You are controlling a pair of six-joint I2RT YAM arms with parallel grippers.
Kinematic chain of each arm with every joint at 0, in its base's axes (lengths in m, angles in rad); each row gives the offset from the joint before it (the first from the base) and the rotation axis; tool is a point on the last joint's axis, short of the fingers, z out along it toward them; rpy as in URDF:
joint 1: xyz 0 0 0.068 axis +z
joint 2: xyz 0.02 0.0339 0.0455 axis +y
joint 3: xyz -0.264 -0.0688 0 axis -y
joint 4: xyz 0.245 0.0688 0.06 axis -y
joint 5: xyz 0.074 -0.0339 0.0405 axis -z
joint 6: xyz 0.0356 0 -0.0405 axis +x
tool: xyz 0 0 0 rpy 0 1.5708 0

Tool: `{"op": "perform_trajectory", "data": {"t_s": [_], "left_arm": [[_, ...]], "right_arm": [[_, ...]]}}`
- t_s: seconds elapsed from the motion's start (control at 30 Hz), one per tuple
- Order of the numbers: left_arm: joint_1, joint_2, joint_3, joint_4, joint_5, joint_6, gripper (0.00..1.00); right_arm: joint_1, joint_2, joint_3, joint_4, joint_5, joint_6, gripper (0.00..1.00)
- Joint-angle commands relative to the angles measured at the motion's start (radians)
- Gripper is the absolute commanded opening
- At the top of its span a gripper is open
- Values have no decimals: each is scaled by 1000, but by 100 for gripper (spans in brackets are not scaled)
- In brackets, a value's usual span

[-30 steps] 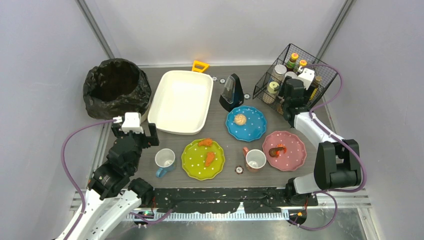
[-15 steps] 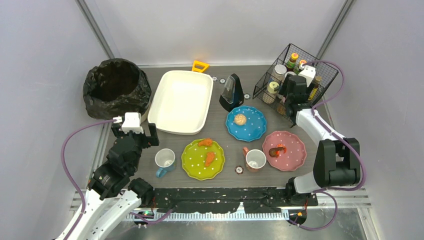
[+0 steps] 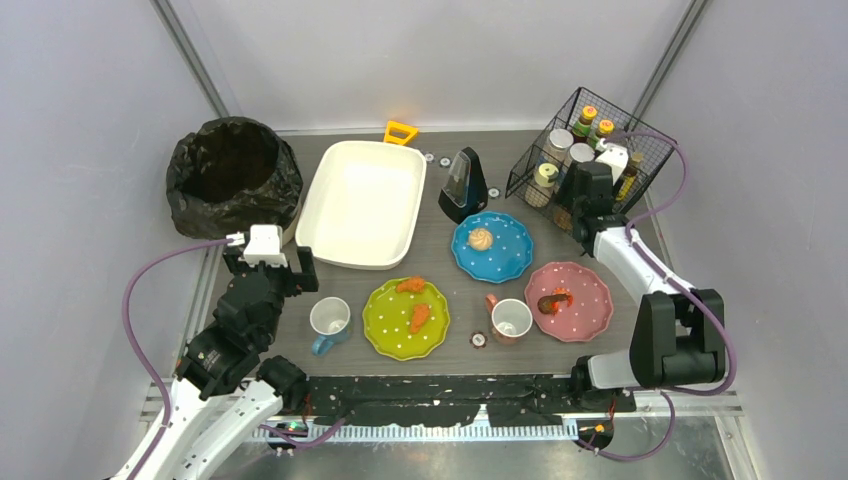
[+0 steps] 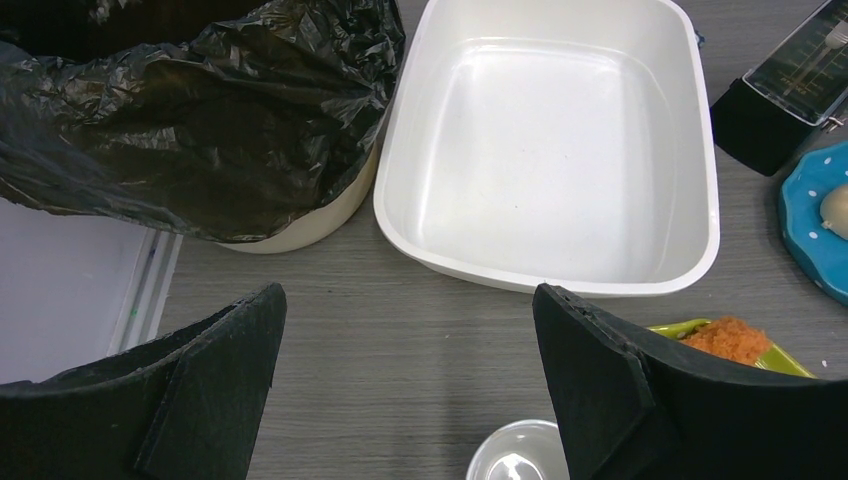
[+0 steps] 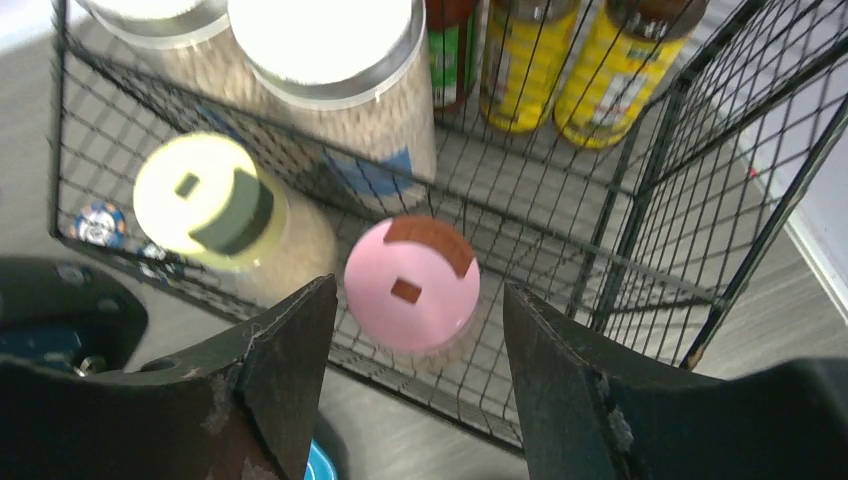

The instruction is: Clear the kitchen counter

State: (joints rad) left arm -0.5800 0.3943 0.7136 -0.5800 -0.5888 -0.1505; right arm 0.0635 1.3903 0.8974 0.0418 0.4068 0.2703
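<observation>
A dark wood-grain kitchen counter (image 3: 436,240) stretches out in front of both arms. The left claw (image 4: 405,310) hangs over its left side near a white tub (image 4: 560,170), fingers spread wide with nothing between them. The right claw (image 5: 417,290) is at a wire basket (image 3: 645,160) in the far right corner, spread to either side of a pink-lidded jar (image 5: 412,283).

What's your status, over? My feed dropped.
Left gripper open, over bare counter near white tub. Right gripper open above pink-lidded jar in wire basket. Counter not cleared: three food plates, two mugs. Basket wires close beside right gripper.
</observation>
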Motion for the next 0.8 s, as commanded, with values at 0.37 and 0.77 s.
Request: {"op": "perform_trajectory", "data": {"t_s": [0.37, 0.77], "left_arm": [[4, 6, -2, 45, 8, -3, 95], [4, 9, -3, 45, 2, -1, 95]], "right_arm": [[4, -72, 1, -61, -3, -29, 70], [3, 59, 63, 8, -19, -24, 59]]}}
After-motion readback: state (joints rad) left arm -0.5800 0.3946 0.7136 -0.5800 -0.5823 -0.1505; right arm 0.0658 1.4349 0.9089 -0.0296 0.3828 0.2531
